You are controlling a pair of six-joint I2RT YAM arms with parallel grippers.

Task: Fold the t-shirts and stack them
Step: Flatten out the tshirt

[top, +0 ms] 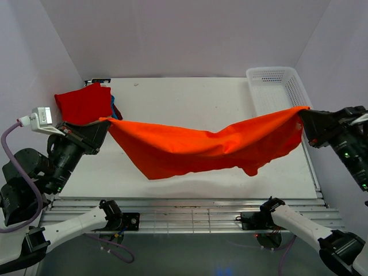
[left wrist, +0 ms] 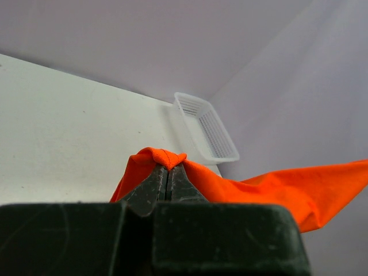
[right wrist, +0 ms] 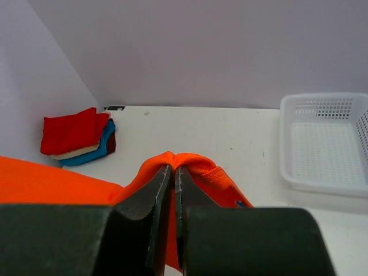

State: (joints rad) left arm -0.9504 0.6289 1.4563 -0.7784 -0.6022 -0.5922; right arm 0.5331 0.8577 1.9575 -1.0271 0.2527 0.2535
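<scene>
The bright orange t-shirt (top: 201, 146) hangs stretched in the air between my two grippers, sagging over the table's middle. My left gripper (top: 103, 122) is shut on its left end; in the left wrist view the cloth (left wrist: 241, 187) bunches over the closed tips of my left gripper (left wrist: 168, 168). My right gripper (top: 303, 114) is shut on its right end, and the right wrist view shows my right gripper (right wrist: 174, 168) pinching the shirt (right wrist: 195, 164). The stack of folded shirts, red on top (top: 84, 102), lies at the far left. The right wrist view shows the red (right wrist: 69, 131), cream and teal-blue (right wrist: 95, 150) ones.
A white plastic mesh basket (top: 276, 87) stands at the far right corner of the white table (top: 190, 98); it also shows in the left wrist view (left wrist: 208, 127) and in the right wrist view (right wrist: 325, 141). Walls close in on three sides.
</scene>
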